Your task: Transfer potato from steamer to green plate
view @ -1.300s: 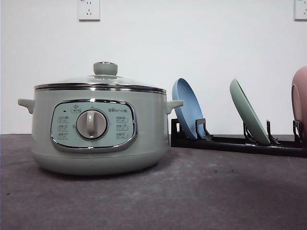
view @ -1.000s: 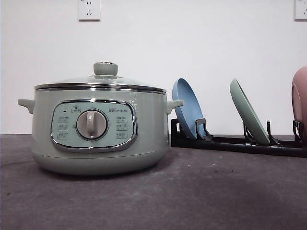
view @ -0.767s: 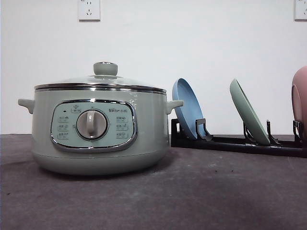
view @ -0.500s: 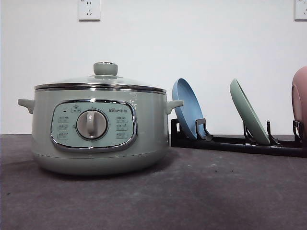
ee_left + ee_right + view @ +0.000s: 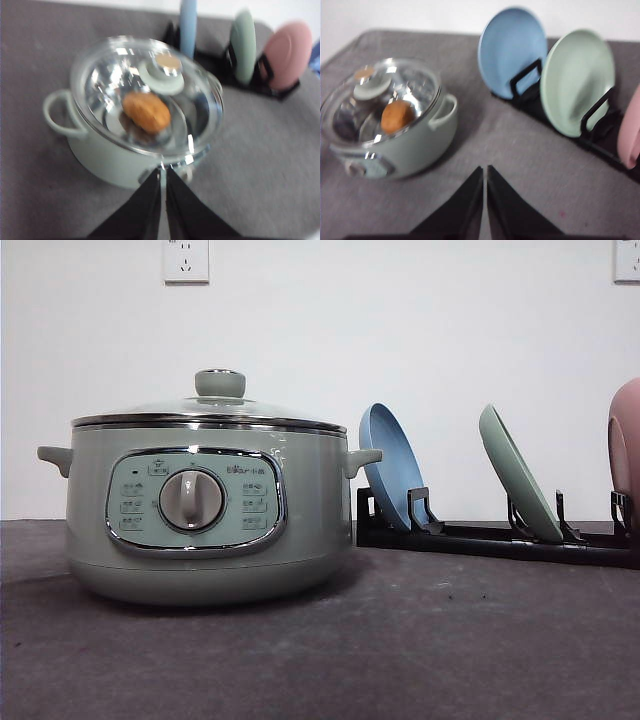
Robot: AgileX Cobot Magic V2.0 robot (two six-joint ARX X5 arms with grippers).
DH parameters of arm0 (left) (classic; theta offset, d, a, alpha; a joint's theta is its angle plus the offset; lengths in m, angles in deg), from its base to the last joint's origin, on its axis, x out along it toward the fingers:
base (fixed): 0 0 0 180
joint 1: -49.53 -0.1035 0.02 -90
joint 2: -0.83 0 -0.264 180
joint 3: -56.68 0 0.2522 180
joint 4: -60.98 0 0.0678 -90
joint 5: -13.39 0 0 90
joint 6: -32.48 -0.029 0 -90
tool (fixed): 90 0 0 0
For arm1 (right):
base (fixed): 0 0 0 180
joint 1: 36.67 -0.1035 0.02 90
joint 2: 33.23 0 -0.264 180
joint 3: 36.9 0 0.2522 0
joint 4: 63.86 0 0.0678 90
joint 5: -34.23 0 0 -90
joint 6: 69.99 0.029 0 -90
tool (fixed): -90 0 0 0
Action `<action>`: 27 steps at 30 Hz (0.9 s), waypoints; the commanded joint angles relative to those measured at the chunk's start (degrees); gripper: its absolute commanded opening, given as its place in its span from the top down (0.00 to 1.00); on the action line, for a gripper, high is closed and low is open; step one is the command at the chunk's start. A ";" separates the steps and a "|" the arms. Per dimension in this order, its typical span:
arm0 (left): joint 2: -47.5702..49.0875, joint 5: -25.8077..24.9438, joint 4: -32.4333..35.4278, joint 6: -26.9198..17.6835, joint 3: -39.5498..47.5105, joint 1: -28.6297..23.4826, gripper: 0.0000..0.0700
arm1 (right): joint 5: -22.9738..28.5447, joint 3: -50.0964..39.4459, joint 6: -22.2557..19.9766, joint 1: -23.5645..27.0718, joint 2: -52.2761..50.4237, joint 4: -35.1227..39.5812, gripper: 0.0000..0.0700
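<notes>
Nothing on the table has moved since the earlier frame: the potato (image 5: 146, 112) sits in the steamer (image 5: 205, 510) under its lid (image 5: 145, 95), the green plate (image 5: 520, 473) stands racked at three o'clock, both claws (image 5: 163, 175) (image 5: 485, 172) closed, empty.

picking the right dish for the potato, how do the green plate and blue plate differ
The green plate is pale mint; the blue plate is light blue. The blue plate stands in the rack slot nearest the steamer; the green plate sits one slot further away, between the blue plate and the pink plate. In the right wrist view the green plate looks slightly larger, though it may just be closer. Both are round, shallow, empty, and lean on edge in the same black rack.
</notes>
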 commanded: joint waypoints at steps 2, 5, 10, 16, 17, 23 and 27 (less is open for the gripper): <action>-1.41 -0.37 -1.18 -3.96 -2.20 1.74 0.99 | -0.22 2.44 -3.41 -1.69 1.82 -3.18 1.00; -1.90 -0.37 -0.98 -3.96 -2.28 3.26 0.99 | -0.17 3.42 -4.86 -3.33 3.42 -6.44 1.00; -2.07 -0.34 -0.45 -3.94 -2.28 4.05 0.97 | 0.03 3.57 -5.58 -4.82 4.82 -8.08 1.00; -2.07 -0.33 -0.49 -3.90 -2.28 4.05 0.40 | 0.09 3.57 -5.42 -4.93 4.88 -8.06 0.48; -2.07 -0.33 -0.48 -3.90 -2.28 4.05 0.28 | 0.09 3.57 -5.31 -4.93 4.88 -8.06 0.32; -2.07 -0.33 -0.46 -3.90 -2.28 4.05 0.14 | 0.46 3.57 -4.40 -4.93 4.88 -8.06 0.18; -2.07 -0.33 -0.45 -3.90 -2.28 4.05 0.15 | 0.46 3.57 -4.21 -4.93 4.88 -8.06 0.18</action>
